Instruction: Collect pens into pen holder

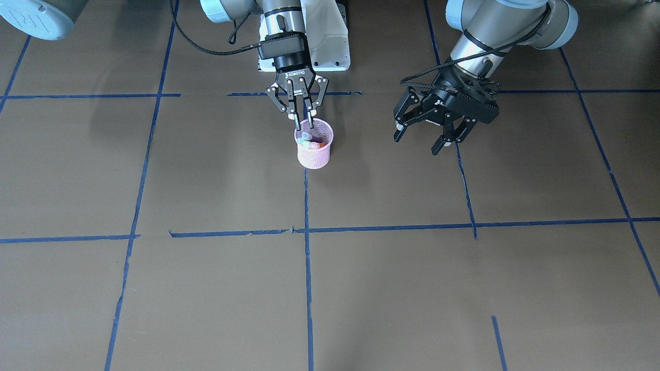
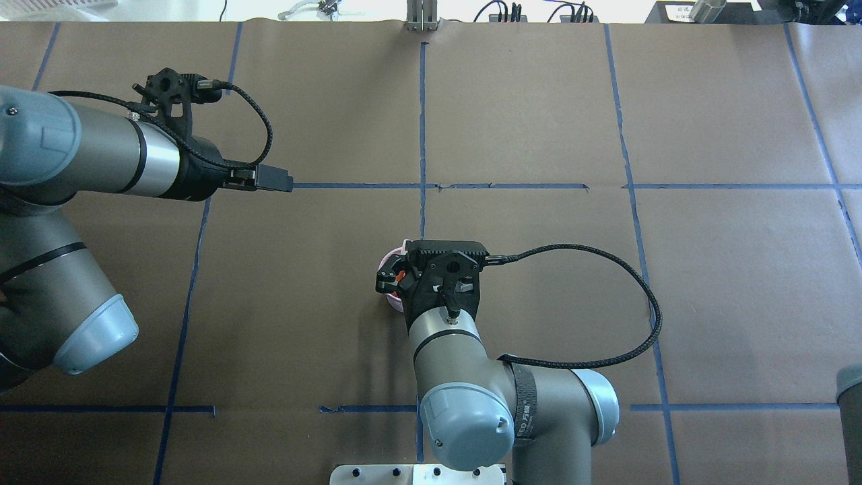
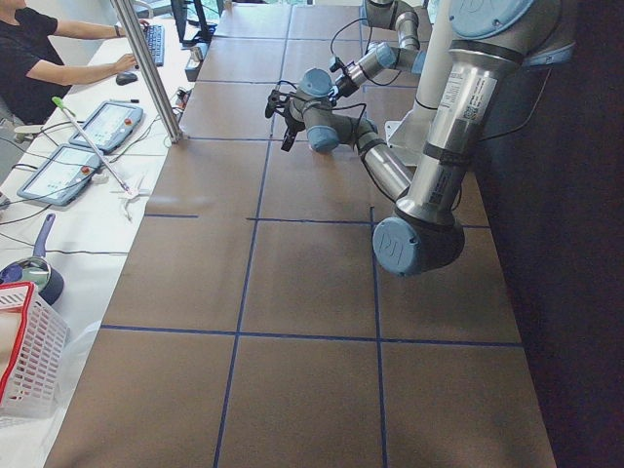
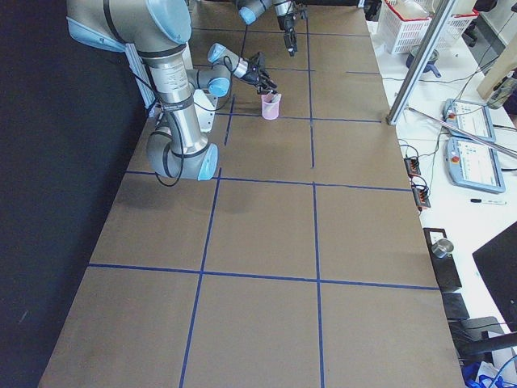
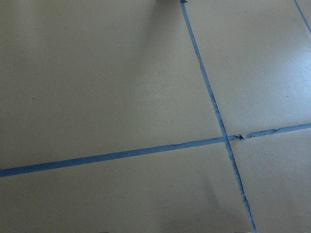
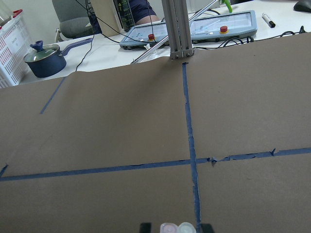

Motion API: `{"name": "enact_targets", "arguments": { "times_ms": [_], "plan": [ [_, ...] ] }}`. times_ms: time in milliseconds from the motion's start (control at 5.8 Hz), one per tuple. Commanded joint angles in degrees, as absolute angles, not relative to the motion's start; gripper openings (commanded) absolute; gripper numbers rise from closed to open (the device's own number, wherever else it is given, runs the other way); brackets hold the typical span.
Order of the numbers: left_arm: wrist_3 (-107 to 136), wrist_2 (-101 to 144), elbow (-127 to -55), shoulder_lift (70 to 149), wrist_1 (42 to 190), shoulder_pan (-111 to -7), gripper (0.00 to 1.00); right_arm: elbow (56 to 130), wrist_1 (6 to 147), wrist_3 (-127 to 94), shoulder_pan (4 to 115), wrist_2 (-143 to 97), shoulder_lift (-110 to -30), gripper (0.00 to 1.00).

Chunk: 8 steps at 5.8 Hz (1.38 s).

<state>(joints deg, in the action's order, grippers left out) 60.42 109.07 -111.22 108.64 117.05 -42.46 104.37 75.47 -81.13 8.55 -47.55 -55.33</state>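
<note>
**Right gripper at the pen holder's mouth, pens inside**

Pointing down at a slant, the right gripper hangs directly above the pen holder. Its fingertips reach the rim on the side of the holder nearer the robot's base. The fingers stand parallel and only a little apart. In the right wrist view, two pale pen ends sit between them with a sliver of space on either side, so nothing is clamped.

The pen holder stands upright on the brown table, on a blue tape line that runs on past it both ways. The pens lie inside it, leaning against the mesh wall. Their whitish ends come up about level with the rim. A purple pen and an orange pen can be made out; any other colour is too small to tell. From overhead, the right wrist covers most of the holder, leaving only slivers of pink and a speck of orange showing beside the gripper.

The left gripper is well apart from the pen holder, off to its side and above the table. Its fingers are spread wide with nothing between them. Its wrist camera sees only bare table and crossing tape lines.
</note>
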Motion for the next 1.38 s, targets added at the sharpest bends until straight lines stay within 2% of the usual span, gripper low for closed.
{"name": "enact_targets", "arguments": {
  "times_ms": [0,172,345,517,690,862,1207],
  "plan": [
    [57.9,109.2,-110.4,106.3,117.3,-42.5,0.88,112.7,74.1,-74.9,11.7,-61.7,-57.0,1.00],
    [50.6,109.2,-110.4,102.5,117.1,-42.5,0.89,115.6,74.2,-74.3,16.4,-71.9,-61.7,1.00],
    [43.9,109.2,-110.2,96.9,116.9,-42.9,0.90,115.6,74.6,-72.6,21.8,-82.3,-65.7,1.00],
    [37.4,109.3,-109.2,92.5,116.8,-44.5,0.99,115.6,74.8,-68.6,28.9,-92.4,-69.2,1.00],
    [31.4,109.9,-106.6,90.9,116.7,-47.6,1.00,115.3,75.0,-61.5,37.1,-103.9,-74.0,1.00],
    [27.3,115.9,-105.0,89.6,116.6,-53.1,1.00,114.2,75.0,-50.9,45.4,-114.1,-78.8,1.00],
    [5.1,129.1,-97.3,86.1,116.5,-70.9,1.00,107.9,75.1,-29.7,62.8,-130.3,-86.1,1.00]
  ]
}}
